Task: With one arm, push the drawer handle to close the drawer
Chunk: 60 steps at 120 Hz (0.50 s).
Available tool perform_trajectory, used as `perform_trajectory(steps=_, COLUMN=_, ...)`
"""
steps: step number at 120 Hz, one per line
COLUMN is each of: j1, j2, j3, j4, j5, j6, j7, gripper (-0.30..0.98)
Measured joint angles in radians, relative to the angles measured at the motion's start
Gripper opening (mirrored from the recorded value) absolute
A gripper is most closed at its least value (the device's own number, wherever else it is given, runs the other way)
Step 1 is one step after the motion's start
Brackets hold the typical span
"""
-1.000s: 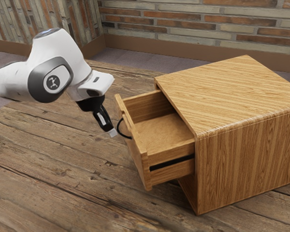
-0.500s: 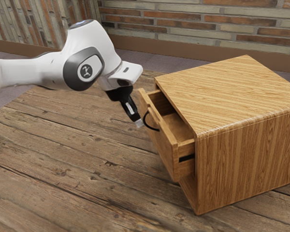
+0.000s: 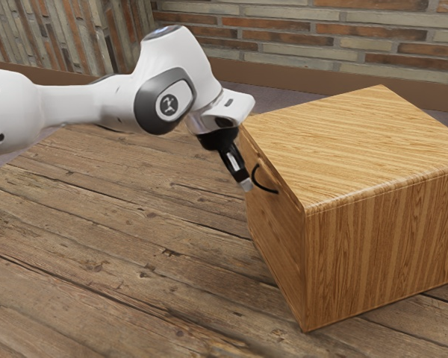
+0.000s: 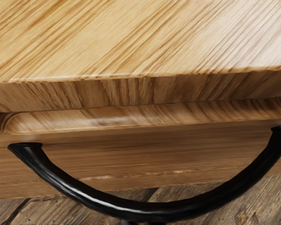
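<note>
On the plank desk [image 3: 119, 224], a wooden cabinet [image 3: 373, 246] stands toward the exterior view's right, with the task's drawer [image 3: 275, 224] pushed in and its face running about level with the cabinet's front. From that face curves a black bow handle [image 3: 264, 189], mounted near the drawer's upper edge. Out of the exterior view's left reaches the white Franka arm [image 3: 82, 104], bending down at the wrist so that the black end effector [image 3: 246, 184] points at a slant toward the desk. Its pale tip is right by the handle, on the outer side of the drawer face; whether the 2 touch, I cannot tell. Nor can I tell whether the end effector is spread wide or drawn narrow, as it is seen nearly edge-on.

Close up, the wrist view gives the handle as a glossy arc with its 2 ends meeting the drawer face and its middle bowed away from it. Between the drawer face and the cabinet's light, striped top runs a rounded wooden lip [image 4: 131, 117]. Beyond the desk are gray-purple flooring [image 3: 276, 97], a brown baseboard [image 3: 321, 83] and 2 brick walls [image 3: 321, 41] that meet at a corner.
</note>
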Motion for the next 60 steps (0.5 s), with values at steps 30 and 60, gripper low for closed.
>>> perform_trajectory(steps=30, j1=-0.047, j2=-0.234, j3=0.081, j4=-0.249, j5=0.029, j6=-0.044, j7=-0.025, gripper=0.08)
perform_trajectory(steps=60, j1=-0.003, j2=-0.435, j3=0.218, j4=-0.086, j5=0.232, j6=-0.329, j7=-0.215, gripper=0.48)
